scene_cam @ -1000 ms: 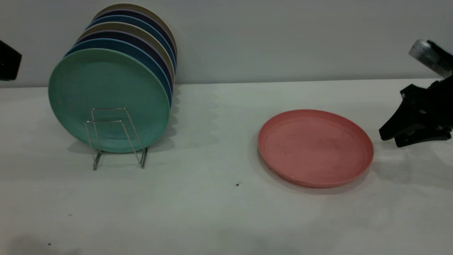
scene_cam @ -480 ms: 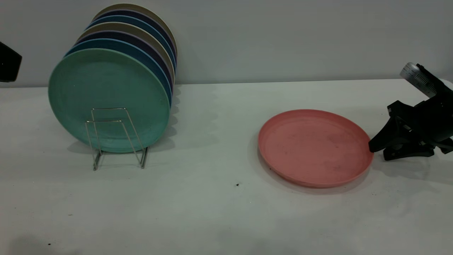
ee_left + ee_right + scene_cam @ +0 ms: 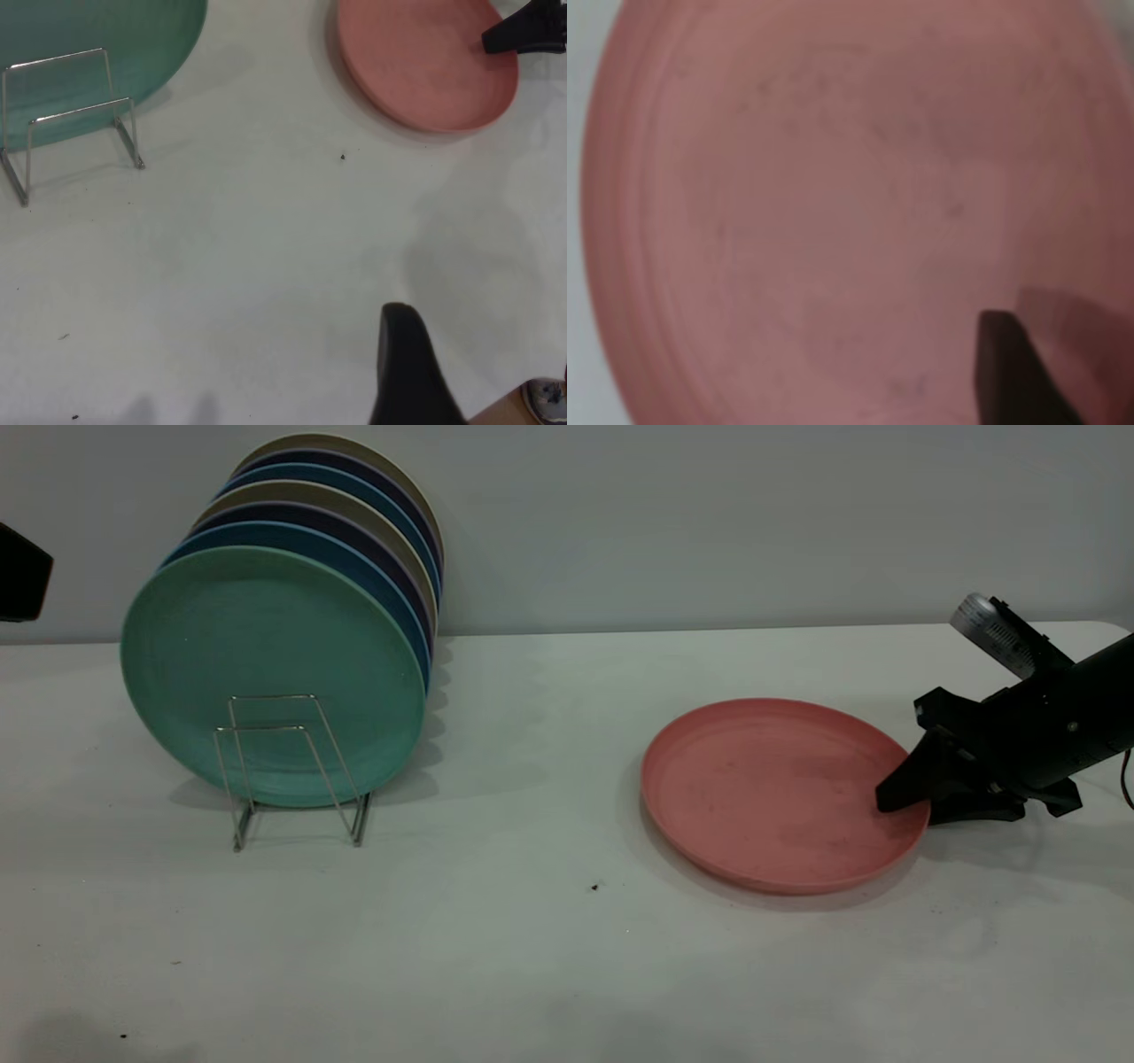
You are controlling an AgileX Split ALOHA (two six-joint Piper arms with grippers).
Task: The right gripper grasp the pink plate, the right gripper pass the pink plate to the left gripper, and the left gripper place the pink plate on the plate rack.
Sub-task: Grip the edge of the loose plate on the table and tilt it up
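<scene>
A pale grey-white matte worktop (image 3: 532, 957) carries everything. A round salmon-pink plastic plate (image 3: 771, 793) with a low raised rim lies flat on its right half. Well apart on the left half stands a thin silvery wire rack (image 3: 288, 766) with trapezoid upright loops, its feet on the surface. A small dark speck (image 3: 594, 887) lies on the worktop between the two, nearer the plate.

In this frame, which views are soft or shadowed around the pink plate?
Exterior view: sharp, with soft shadows beside the pink plate and under the right gripper. Right wrist view: blurred, plate fills it. Left wrist view: clear, plate near the frame edge.
</scene>
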